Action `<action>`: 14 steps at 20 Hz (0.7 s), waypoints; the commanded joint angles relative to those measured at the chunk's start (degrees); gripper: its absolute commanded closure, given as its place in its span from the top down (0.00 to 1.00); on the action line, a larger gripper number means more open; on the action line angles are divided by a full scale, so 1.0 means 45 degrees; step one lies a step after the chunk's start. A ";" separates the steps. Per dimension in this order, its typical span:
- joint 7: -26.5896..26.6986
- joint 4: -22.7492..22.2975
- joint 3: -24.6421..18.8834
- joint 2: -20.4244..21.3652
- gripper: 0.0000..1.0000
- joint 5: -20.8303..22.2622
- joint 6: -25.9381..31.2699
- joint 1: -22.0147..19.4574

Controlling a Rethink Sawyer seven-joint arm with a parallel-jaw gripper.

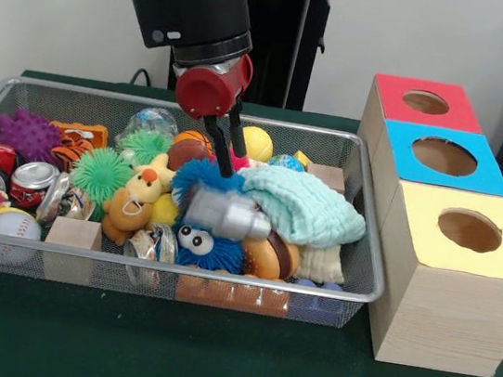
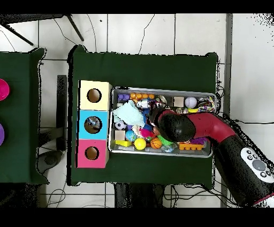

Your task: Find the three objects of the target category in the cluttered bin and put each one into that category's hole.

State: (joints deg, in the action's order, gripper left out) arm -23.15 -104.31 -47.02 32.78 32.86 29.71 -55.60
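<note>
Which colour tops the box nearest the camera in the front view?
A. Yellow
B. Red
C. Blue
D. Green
A. In the front view the yellow-topped box stands closest, with the blue-topped box behind it and the red-topped box farthest back, all beside the wire bin.
</note>
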 commanded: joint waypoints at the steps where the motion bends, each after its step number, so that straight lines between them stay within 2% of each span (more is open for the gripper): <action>1: -0.1711 -0.0466 0.0198 -0.0067 1.00 -0.0350 0.0222 -0.0009; 8: -0.1184 -0.0396 0.0359 0.0670 1.00 -0.0420 0.1089 -0.0179; 14: 0.0036 0.0768 0.1706 0.1580 1.00 0.0855 0.3043 0.0489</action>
State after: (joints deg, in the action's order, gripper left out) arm -23.15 -104.88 -45.81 36.57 32.30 32.20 -55.04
